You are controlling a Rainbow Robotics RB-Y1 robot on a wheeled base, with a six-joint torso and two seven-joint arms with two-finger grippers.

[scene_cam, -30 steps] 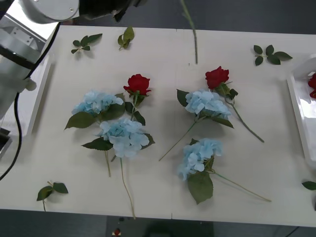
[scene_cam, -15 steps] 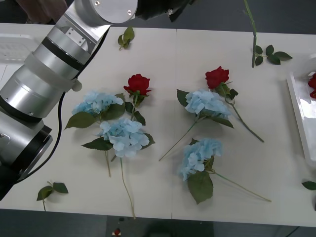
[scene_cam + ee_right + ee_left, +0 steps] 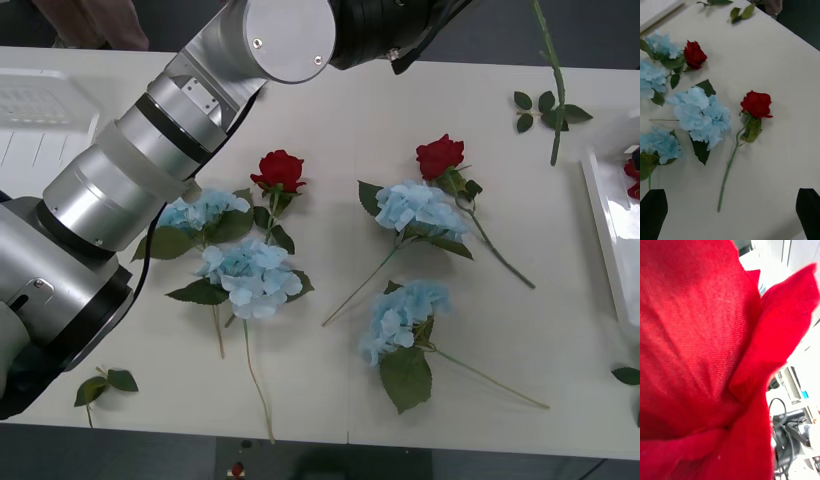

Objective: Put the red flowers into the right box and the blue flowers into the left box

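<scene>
Reaching across the worktop (image 3: 330, 150) toward two o'clock, the left arm carries a rose (image 3: 696, 352) by its head, stem (image 3: 552, 80) dangling near the right box (image 3: 605, 230); its fingers evidently grip it. Right fingers (image 3: 653, 210) hang open above two roses (image 3: 757, 104).

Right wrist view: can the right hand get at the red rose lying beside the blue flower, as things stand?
Probably yes. The right hand hangs open above the red rose, whose stem lies on bare table, clear of the blue flower. The left arm crosses farther back.
</scene>
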